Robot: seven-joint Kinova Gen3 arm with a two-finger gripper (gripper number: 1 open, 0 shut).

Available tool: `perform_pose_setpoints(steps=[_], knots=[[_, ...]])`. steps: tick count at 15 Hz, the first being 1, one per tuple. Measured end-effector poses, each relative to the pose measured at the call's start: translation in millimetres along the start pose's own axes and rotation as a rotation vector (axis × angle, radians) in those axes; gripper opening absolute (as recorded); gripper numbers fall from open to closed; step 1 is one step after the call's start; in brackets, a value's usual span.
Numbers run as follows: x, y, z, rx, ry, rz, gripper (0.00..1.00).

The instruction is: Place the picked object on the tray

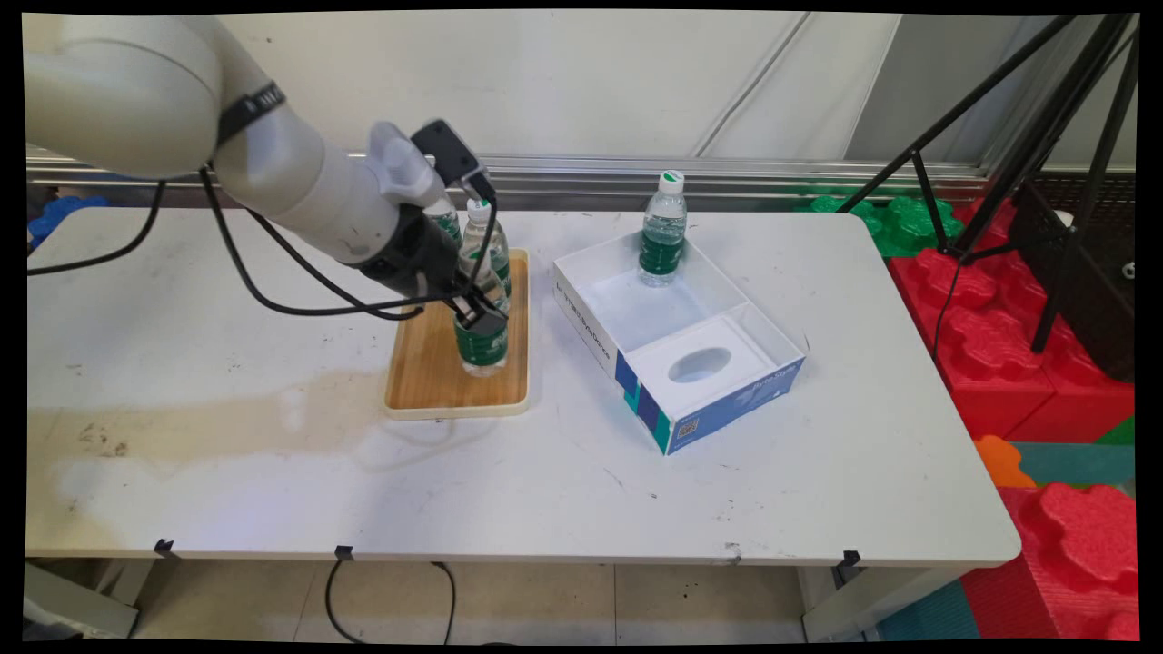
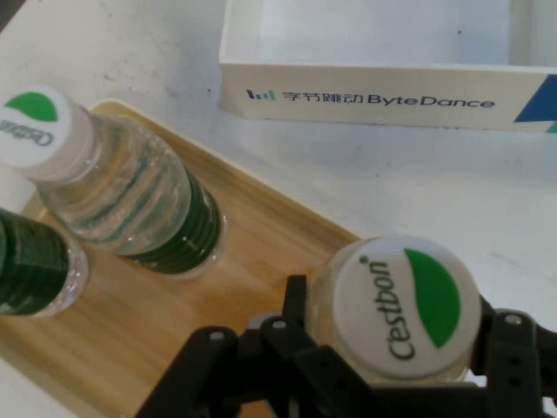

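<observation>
While the arm reaches in from the left, the gripper (image 1: 480, 313) sits at the neck of the nearest bottle (image 1: 482, 350) on the wooden tray (image 1: 427, 377). In the hand view the fingers (image 2: 300, 318) stand either side of that bottle's white-and-green cap (image 2: 407, 306), closed in tight just below it, so they look clamped on the neck. Whether the bottle's base is on the tray or just off it, can't tell. Two more bottles stand on the tray's far part: one w/ cap showing (image 1: 479, 238), another (image 1: 445, 221) mostly hidden behind the wrist. To the right, across a strip of bare counter (image 1: 227, 436), lies an open white box w/ blue sides (image 1: 759, 386). One bottle (image 1: 662, 238) stands upright in its far compartment; the near section has a white insert w/ an oval hole (image 1: 700, 364). As things lie: one bottle in box, three at the tray, incl. the gripped one.
</observation>
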Motion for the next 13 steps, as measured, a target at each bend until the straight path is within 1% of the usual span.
perform_pose_setpoints(steps=[6, 9, 10, 13], knots=[[-6.5, -0.6, 27.2, -0.010, 0.001, -0.010, 0.00], [-9.1, -0.9, 35.5, -0.012, 0.000, -0.016, 0.00], [-10.3, -1.2, 38.7, -0.013, 0.000, -0.018, 1.00], [-12.8, -1.5, 42.0, -0.014, -0.003, -0.020, 1.00]])
